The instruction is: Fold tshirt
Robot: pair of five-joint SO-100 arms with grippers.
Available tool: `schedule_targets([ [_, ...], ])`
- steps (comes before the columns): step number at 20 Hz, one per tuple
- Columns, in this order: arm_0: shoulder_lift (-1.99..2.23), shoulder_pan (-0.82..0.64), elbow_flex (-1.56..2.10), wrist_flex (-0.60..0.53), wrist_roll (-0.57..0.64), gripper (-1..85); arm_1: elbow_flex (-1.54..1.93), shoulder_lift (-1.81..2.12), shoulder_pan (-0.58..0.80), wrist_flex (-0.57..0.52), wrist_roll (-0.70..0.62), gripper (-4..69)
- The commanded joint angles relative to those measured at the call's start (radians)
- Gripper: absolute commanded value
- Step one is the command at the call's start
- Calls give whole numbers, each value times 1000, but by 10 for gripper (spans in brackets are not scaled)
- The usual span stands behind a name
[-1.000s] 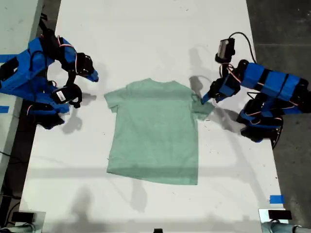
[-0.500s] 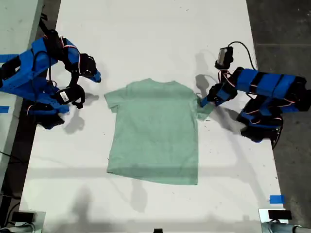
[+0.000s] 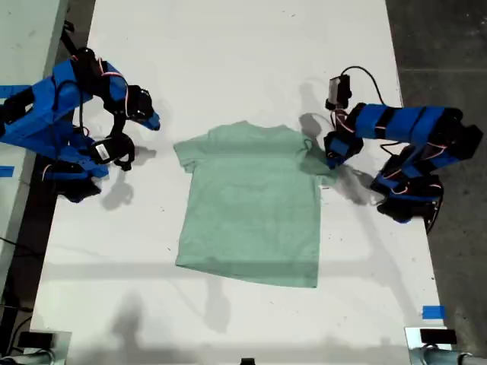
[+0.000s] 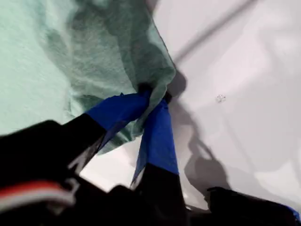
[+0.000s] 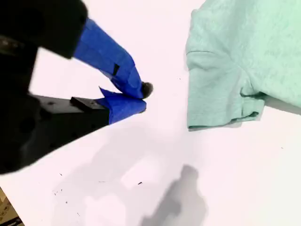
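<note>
The pale mint-green tshirt (image 3: 251, 205) lies flat on the white table (image 3: 228, 61), collar toward the far edge. My first gripper (image 3: 329, 160) is at the sleeve on the exterior view's right. The first wrist view shows this gripper (image 4: 153, 96) shut on a bunched fold of the tshirt (image 4: 47, 47) sleeve. My second gripper (image 3: 154, 122) hovers off the sleeve on the exterior view's left, apart from the cloth. In the second wrist view that gripper (image 5: 141, 96) is shut with nothing in it, and the tshirt (image 5: 244, 56) sleeve lies a short way beyond.
Dark floor borders the table at the exterior view's right, behind the first arm's base (image 3: 403, 201). A blue tape mark (image 3: 432, 312) sits near the table's front corner on that side. The second arm's base (image 3: 72, 182) stands at the table's edge on the exterior view's left.
The first gripper closed in on the sleeve and took hold of it. The whole tshirt has slid a little toward the exterior view's right. The second gripper shifted only slightly.
</note>
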Motion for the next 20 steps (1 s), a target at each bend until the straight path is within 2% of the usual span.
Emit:
schedule_targets([
  [1, 2, 20, -28, -23, -5, 1, -74, 5, -32, 28, 11, -6],
  [7, -6, 31, -18, -43, -12, 1, -334, 138, -123, 334, 66, -7],
  [9, -6, 34, -18, -44, -14, 1, -485, 133, -163, 396, 83, -7],
  [12, -6, 41, -18, -48, -17, 1, -690, 40, -236, 387, 117, -7],
  [17, -6, 46, -18, -54, -21, 1, -979, -365, -350, 210, 146, -7],
  [20, -8, 54, -18, -54, -23, 1, -1141, -640, -394, 143, 161, -7],
])
